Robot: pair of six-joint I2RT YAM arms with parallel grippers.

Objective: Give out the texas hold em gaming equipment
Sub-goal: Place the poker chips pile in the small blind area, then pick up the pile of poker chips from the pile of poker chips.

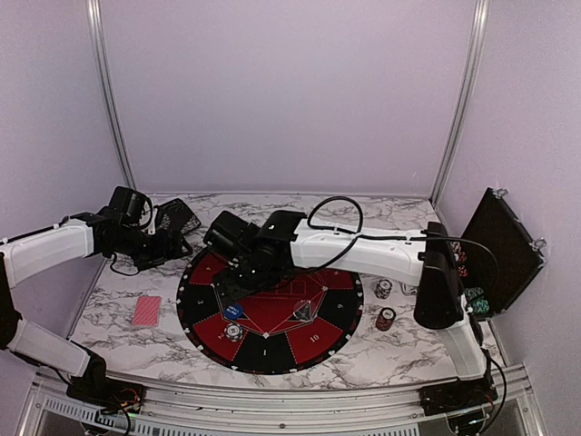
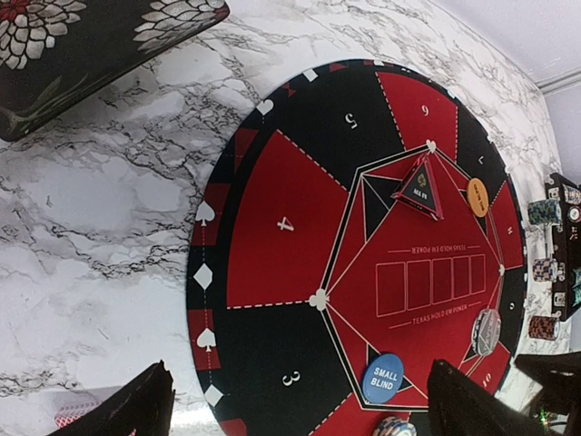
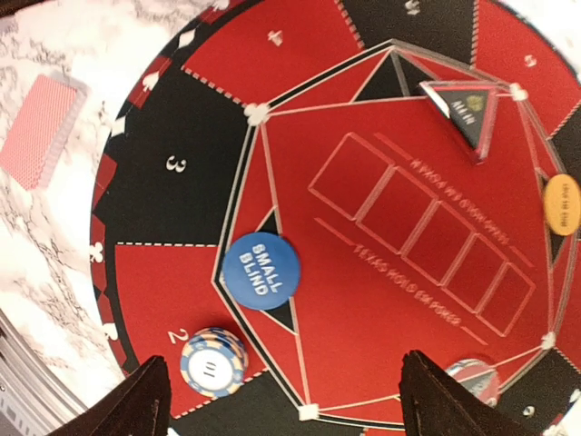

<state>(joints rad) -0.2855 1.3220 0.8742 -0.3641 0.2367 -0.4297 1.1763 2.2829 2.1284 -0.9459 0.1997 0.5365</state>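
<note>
The round black-and-red mat [image 1: 272, 343] carries a blue "SMALL BLIND" disc [image 3: 261, 270], a white-and-blue striped chip stack [image 3: 213, 361] on its segment 2, an orange disc [image 3: 563, 204] and a dark triangular marker [image 3: 463, 107]. A clear, silvery disc lies at the centre field's edge. My right gripper [image 3: 283, 363] hovers open over the mat just beside the blue disc [image 1: 234, 312], holding nothing. My left gripper [image 2: 300, 386] is open and empty above the mat's left rim. A stack of red-backed cards [image 1: 146, 311] lies on the marble left of the mat.
Two chip stacks [image 1: 384, 289] [image 1: 386, 319] stand on the marble right of the mat. An open black case [image 1: 499, 250] with more chips leans at the far right. A black flowered box [image 1: 177, 216] sits behind the left gripper. Walls enclose the table.
</note>
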